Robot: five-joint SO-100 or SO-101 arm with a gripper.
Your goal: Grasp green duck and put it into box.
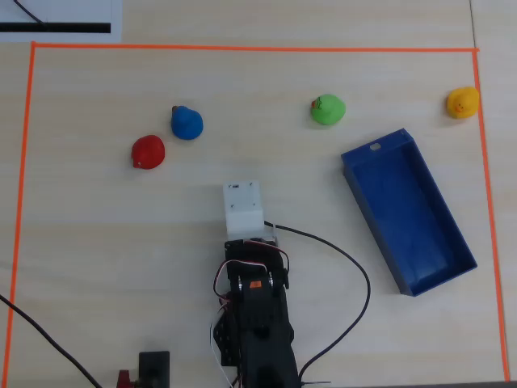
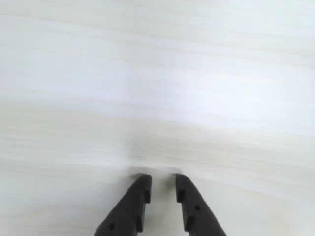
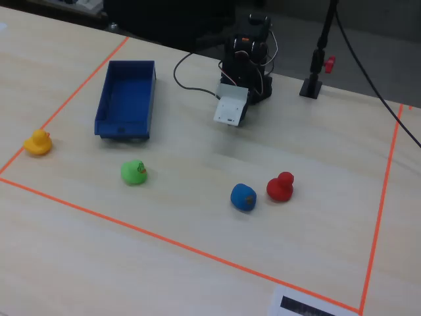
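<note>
Four toy ducks: one each in green, blue, red and yellow, all on a pale wood table.
Green duck (image 1: 328,110): small, rounded, bright green, with a tiny orange-red beak; seen also in the fixed view (image 3: 133,172).
Where it sits: in the overhead view, far from the arm, right of centre, just beyond the box's far-left corner and not touching it.
Box (image 1: 452,234): one long dark blue open tray with low walls, lying at a slant on the right; nothing inside.
Blue duck (image 1: 187,123) and red duck (image 1: 148,152): close together on the far left.
Yellow duck (image 1: 463,103): far right corner, beside the orange tape border (image 1: 242,48).
Gripper (image 2: 162,186): one, black fingers slightly apart, holding nothing, over bare table in the wrist view.
Arm (image 1: 254,315): one, near edge, centre.
</note>
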